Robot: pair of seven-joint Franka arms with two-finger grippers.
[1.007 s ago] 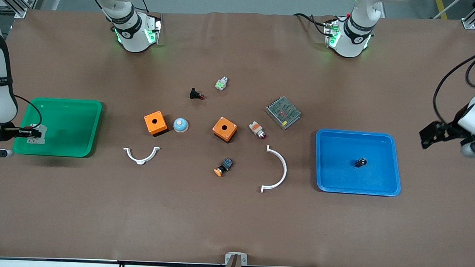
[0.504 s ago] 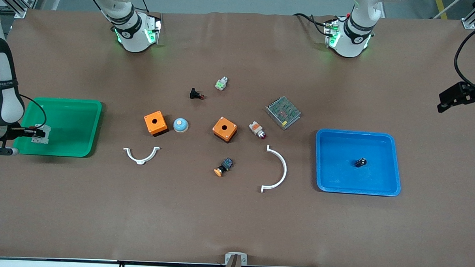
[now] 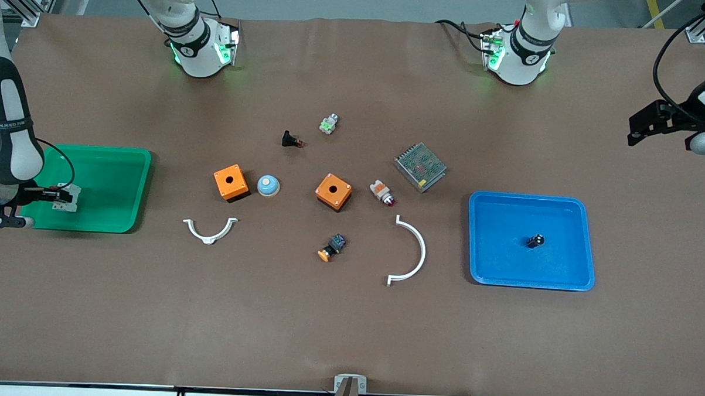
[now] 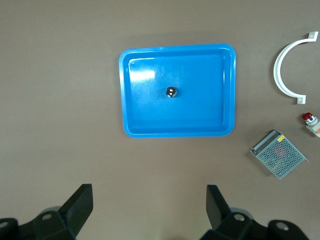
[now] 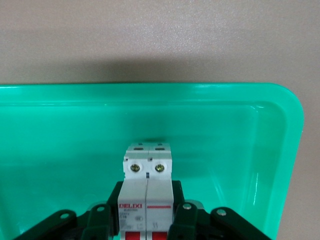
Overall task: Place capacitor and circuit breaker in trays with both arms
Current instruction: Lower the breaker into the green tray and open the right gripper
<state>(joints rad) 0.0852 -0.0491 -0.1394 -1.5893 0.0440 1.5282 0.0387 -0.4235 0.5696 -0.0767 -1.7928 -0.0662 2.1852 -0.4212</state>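
Note:
The circuit breaker (image 3: 68, 199), a white-grey block with red levers, is inside the green tray (image 3: 96, 150) by the wall at the right arm's end of the table. My right gripper (image 3: 58, 196) is shut on the circuit breaker (image 5: 148, 172), one finger on each side, over the floor of the green tray (image 5: 150, 90). The capacitor (image 3: 535, 241), a tiny black cylinder, stands in the middle of the blue tray (image 3: 528, 197). My left gripper (image 3: 654, 120) hangs open and empty above the bare table at the left arm's end. The left wrist view shows the capacitor (image 4: 171, 92), the blue tray (image 4: 175, 48) and the left gripper (image 4: 150, 207).
Between the trays lie two orange boxes (image 3: 231, 182) (image 3: 333, 191), a blue dome button (image 3: 268, 185), two white curved brackets (image 3: 209, 230) (image 3: 412, 253), a mesh-covered unit (image 3: 420, 166), a white-and-orange part (image 3: 381, 192) and several small buttons.
The left gripper has risen away from beside the blue tray toward the robots' side. The right gripper has carried the circuit breaker slightly farther over the green tray's floor.

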